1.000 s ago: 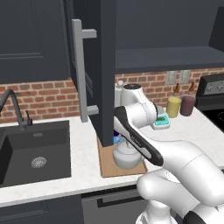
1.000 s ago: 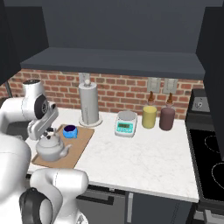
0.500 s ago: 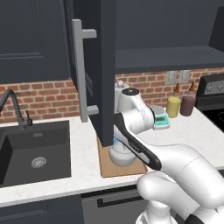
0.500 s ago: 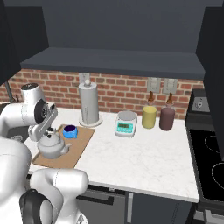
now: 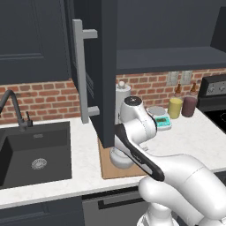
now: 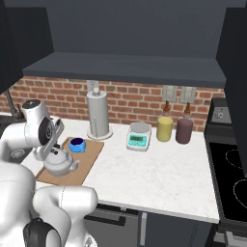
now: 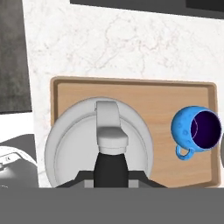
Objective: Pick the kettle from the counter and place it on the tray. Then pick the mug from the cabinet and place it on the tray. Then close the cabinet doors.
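Observation:
The silver-grey kettle [image 7: 72, 146] stands on the light-brown wooden tray [image 7: 162, 100], which lies on the white marble counter [image 7: 109, 39]. The blue mug [image 7: 197, 129] sits upright on the same tray, beside the kettle and apart from it. My gripper [image 6: 48, 150] has the kettle's top handle between its fingers; its jaws read as shut, and nothing is visibly lifted. The cabinet's charcoal left door [image 5: 108, 66] stands swung open in front of the arm, and the right door [image 6: 236, 72] is open too.
A grey paper-towel cylinder [image 6: 98, 116] stands behind the tray [image 6: 91, 154]. A kitchen scale [image 6: 138, 137], a yellow canister [image 6: 164, 129] and a maroon canister [image 6: 184, 130] line the brick wall. A black sink [image 5: 31, 154] lies left, a stove [image 6: 231, 178] right.
The arm's upper joint has sunk slightly over the tray. The kettle has shifted a little on the tray with the gripper; the mug has stayed where it was.

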